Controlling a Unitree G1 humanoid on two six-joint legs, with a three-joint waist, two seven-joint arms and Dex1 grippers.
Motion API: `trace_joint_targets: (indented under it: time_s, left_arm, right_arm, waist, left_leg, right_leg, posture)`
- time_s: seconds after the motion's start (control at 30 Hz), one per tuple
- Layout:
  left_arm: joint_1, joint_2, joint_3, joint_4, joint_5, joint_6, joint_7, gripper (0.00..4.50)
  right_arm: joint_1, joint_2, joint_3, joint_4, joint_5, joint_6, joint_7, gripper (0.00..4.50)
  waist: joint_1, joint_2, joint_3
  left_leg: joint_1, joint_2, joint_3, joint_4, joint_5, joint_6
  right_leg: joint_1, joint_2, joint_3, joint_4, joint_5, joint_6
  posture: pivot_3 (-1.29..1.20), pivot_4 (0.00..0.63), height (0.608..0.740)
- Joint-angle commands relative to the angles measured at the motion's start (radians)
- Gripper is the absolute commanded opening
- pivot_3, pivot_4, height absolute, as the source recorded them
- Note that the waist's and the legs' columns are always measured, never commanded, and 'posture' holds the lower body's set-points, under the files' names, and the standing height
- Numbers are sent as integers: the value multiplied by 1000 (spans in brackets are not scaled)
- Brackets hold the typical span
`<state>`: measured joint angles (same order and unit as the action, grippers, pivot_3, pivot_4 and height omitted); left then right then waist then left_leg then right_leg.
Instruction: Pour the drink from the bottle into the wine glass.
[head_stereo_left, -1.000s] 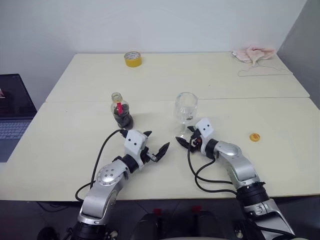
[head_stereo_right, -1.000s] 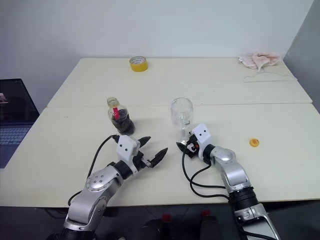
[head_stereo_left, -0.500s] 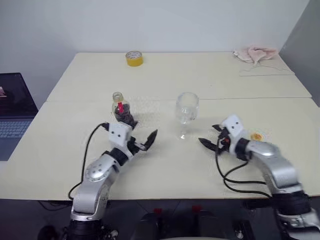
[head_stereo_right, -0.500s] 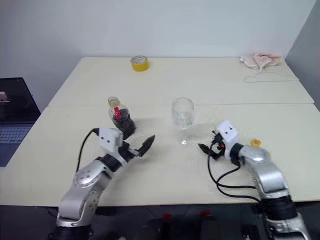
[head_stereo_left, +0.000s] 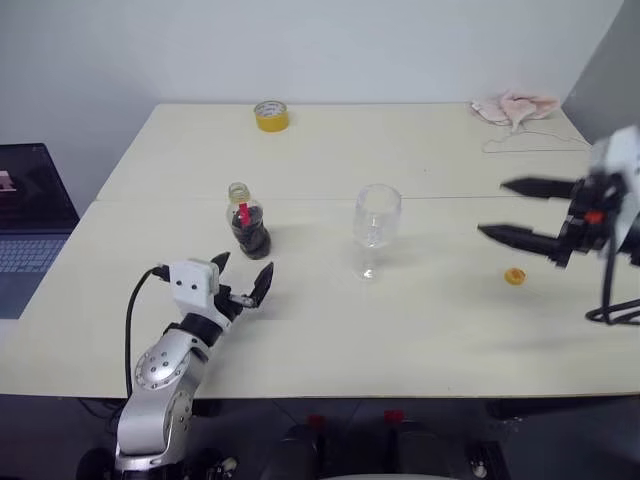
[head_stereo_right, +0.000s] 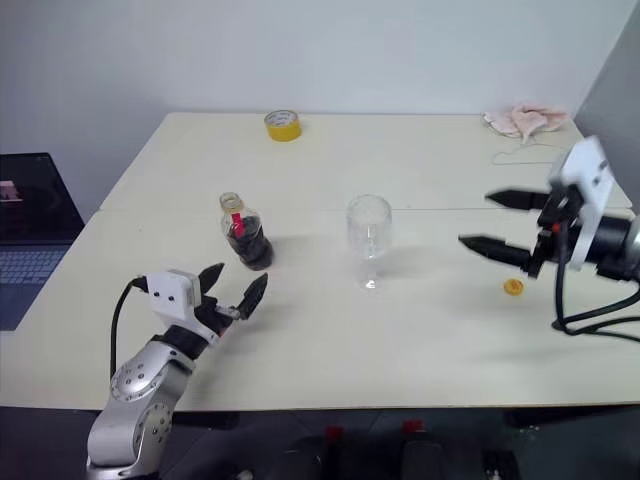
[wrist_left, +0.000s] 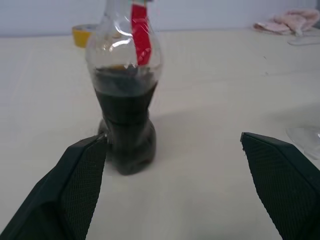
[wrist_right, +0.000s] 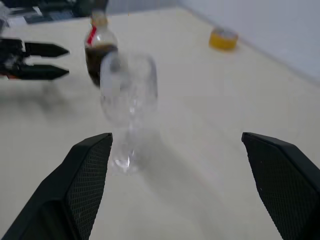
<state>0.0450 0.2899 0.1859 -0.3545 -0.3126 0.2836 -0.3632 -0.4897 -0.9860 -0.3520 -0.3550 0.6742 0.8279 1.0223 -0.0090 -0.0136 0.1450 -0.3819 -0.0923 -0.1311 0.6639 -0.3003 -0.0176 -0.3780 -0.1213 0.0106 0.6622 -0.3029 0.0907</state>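
The bottle (head_stereo_left: 247, 222) stands upright left of the table's middle, with the dark drink (wrist_left: 125, 107) in its lower half and a red label strip. To its right stands the wine glass (head_stereo_left: 375, 228), upright, its bowl clear. My left gripper (head_stereo_left: 244, 268) is open and level, low over the table just in front of the bottle; in the left wrist view the bottle sits near one of its fingers (wrist_left: 75, 185). My right gripper (head_stereo_left: 492, 208) is open and raised in the air, well to the right of the glass and pointing towards it.
A small yellow cap (head_stereo_left: 514, 276) lies on the table under the right gripper. At the far edge are a yellow tape roll (head_stereo_left: 270, 116), a pink cloth (head_stereo_left: 515, 108) and a wire hanger. A laptop (head_stereo_left: 30, 220) sits off the table's left side.
My right gripper has left the foot of the glass and swung up and to the right. My left gripper has slid left, to just in front of the bottle. Both stayed open.
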Motion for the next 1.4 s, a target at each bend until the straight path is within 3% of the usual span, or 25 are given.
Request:
trace_joint_targets:
  time_s: [0.03,0.6,1.1,1.4]
  left_arm:
    - [-19,10,15,3,-4,-18,3,4500]
    - [-164,43,-11,98,73,38,63,4500]
    - [-306,56,-50,290,134,-51,29,4500]
    - [-377,47,-64,432,157,-142,8,4500]
  right_arm:
    - [-44,-5,30,-52,57,5,2,4429]
    - [-33,-9,112,-86,48,-15,-39,4429]
    - [-22,-24,119,-100,53,-14,-50,4429]
    - [108,-22,79,-127,66,-120,38,4429]
  waist:
    - [5,0,0]
    - [9,-6,4]
    - [9,-7,5]
    - [10,-8,6]
  left_leg:
    - [-1,-1,0,0,0,0]
    - [-2,-1,1,2,0,0]
    - [-2,-2,0,2,0,0]
    - [-2,-2,0,2,0,0]
  right_leg:
    - [0,-1,0,-1,0,0]
    - [-1,-1,0,0,0,0]
    - [-2,-2,0,1,0,0]
    - [-2,-2,0,1,0,0]
  posture:
    - [0,150,740]
    - [0,150,740]
    - [0,150,740]
    - [0,150,740]
